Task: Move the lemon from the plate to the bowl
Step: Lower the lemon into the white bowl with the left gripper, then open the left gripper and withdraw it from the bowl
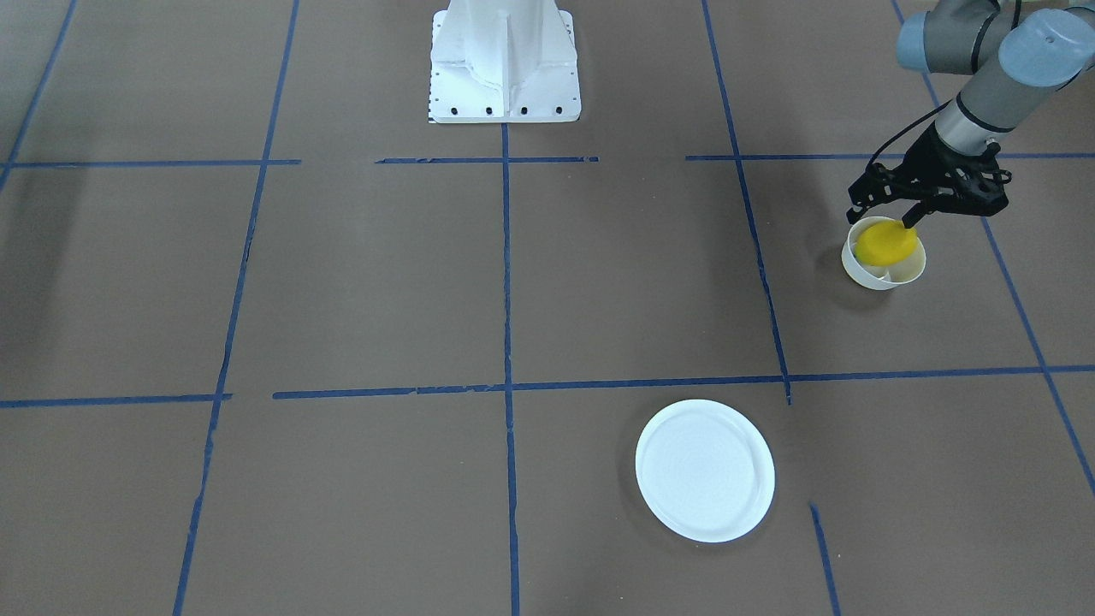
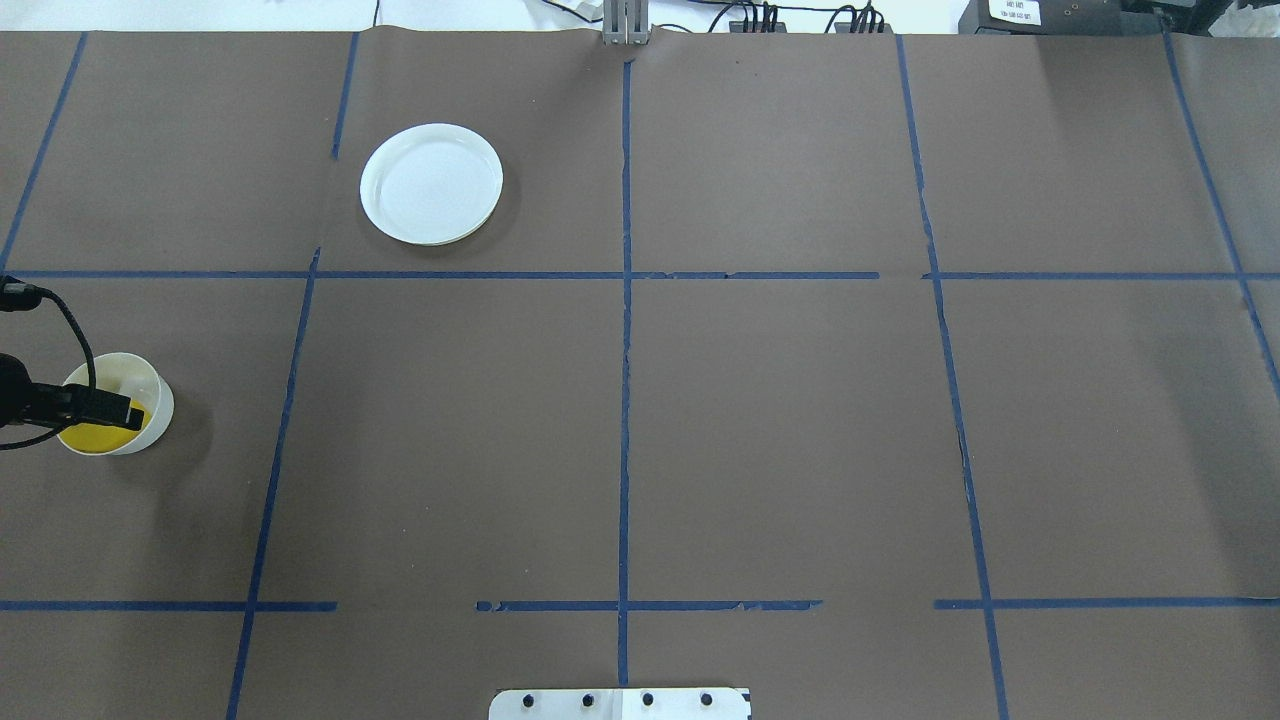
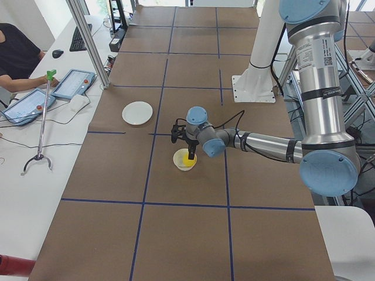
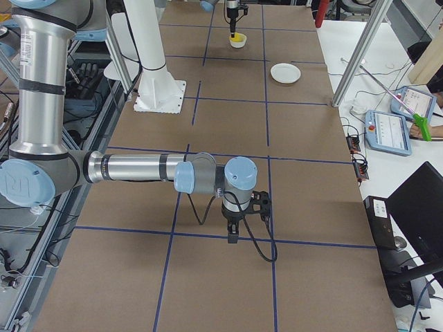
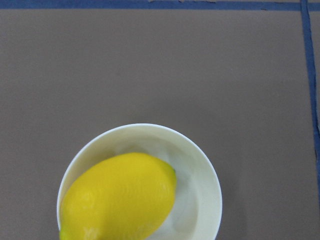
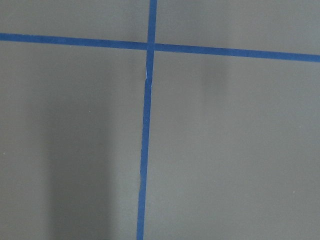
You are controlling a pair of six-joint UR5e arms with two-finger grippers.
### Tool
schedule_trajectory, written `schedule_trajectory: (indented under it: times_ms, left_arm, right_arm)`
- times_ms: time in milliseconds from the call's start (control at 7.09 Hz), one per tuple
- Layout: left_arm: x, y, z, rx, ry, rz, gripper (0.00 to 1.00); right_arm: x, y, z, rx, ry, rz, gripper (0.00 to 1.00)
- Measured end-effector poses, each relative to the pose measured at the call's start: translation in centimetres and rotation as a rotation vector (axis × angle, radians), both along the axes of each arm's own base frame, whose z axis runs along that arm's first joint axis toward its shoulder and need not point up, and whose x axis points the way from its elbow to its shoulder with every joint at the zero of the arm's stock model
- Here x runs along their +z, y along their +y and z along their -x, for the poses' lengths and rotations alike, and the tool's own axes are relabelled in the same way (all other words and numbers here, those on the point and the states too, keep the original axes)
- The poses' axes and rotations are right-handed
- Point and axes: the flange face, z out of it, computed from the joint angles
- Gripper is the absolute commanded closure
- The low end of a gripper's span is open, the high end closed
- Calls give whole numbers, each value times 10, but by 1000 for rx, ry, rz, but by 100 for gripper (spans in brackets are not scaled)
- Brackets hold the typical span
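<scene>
Lemon [image 1: 885, 244]: lies tilted inside the bowl [image 1: 866, 274] and leans on its wall, with its upper part above the rim.
Bowl: stands upright on the brown table paper [image 1: 385, 282] at the robot's left side, well apart from the plate [image 1: 704, 470].
Plate: lies flat and bare, farther from the robot's base [image 1: 505, 64] than the bowl is.
Left gripper [image 1: 881, 221]: hangs just over the bowl, fingers pointing down and spread about as wide as the lemon. It lifts nothing, since the fruit's weight is on the bowl. Whether a pad touches the peel cannot be told.
Front-facing view: shows both fingers and the gap between them, with one fingertip overlapping the lemon's top.
Overhead view: shows only one dark finger across the lemon at the frame's left edge.
Left wrist view: shows no fingers, but does show the lemon's pointed end turned toward the bowl's middle, with bare bowl floor beside it.
Right gripper [image 4: 233, 234]: shows only in the exterior right view, pointing down over the table far from the bowl. It is fully open.
Right wrist view: shows only brown paper and crossing blue tape [image 6: 145, 150].
</scene>
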Motion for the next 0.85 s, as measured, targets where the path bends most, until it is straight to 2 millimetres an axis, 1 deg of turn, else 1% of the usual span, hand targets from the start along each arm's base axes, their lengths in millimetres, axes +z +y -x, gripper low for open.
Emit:
schedule_trajectory:
  times_ms: [141, 282, 423, 564, 705, 846]
  left_arm:
    - [-3, -5, 14, 21, 2, -9, 0]
    - [-9, -20, 38, 45, -23, -56, 0]
    - [-20, -44, 67, 72, -65, -132, 0]
    - [-26, -65, 97, 97, -109, -188, 0]
    - [-25, -77, 126, 113, -144, -224, 0]
    - [-19, -83, 153, 113, -170, -245, 0]
  right_arm:
    - [0, 0, 0, 0, 0, 0, 0]
    - [0, 0, 0, 0, 1, 0, 0]
    - [0, 0, 0, 0, 1, 0, 0]
    - [0, 0, 0, 0, 1, 0, 0]
    - [0, 0, 0, 0, 1, 0, 0]
    - [0, 0, 0, 0, 1, 0, 0]
